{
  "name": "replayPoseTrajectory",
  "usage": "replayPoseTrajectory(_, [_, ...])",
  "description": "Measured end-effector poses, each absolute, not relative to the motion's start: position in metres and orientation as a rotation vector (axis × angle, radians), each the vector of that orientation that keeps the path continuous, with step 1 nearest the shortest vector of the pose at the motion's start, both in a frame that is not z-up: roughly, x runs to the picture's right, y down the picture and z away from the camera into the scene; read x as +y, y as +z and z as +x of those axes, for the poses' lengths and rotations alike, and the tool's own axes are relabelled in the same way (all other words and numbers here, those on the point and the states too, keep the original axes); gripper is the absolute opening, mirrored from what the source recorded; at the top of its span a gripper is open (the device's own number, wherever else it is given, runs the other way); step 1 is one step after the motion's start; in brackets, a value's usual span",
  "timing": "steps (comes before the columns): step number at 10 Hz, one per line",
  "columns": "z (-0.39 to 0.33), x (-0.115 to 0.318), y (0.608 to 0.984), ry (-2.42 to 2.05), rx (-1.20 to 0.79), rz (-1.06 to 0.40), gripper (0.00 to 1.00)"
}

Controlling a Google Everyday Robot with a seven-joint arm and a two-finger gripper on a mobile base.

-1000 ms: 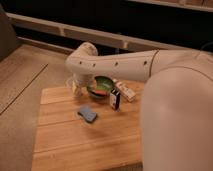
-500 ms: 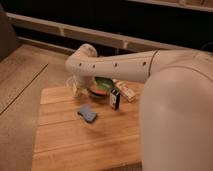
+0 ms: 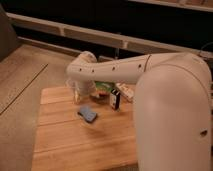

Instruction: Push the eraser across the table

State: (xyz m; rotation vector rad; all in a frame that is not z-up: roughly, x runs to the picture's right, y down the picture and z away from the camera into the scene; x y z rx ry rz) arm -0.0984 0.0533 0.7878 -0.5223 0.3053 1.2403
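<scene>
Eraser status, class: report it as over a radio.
Gripper well above table, just behind eraser. Eraser flat, mid-table. Black-and-white box and green bowl close behind it.

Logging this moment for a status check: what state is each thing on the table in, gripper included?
eraser: lying flat on the table, apart from the gripper.
gripper: hanging well above the table's far side, just beyond the eraser.
bowl: upright, partly hidden by the arm.
small box: standing upright beside the bowl.
table: level, bearing all of these.
</scene>
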Motion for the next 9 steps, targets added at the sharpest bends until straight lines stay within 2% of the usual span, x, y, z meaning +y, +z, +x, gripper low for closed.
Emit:
replayPoseTrajectory(3, [-0.092,0.078,0.818,1.220,0.354,-0.596,0.65])
replayPoseTrajectory(6, [-0.055,0.095,0.841,1.232,0.438,-0.619,0.65])
replayPoseTrajectory(9, [0.000,0.081,0.839,1.278,0.489,-0.560,0.65])
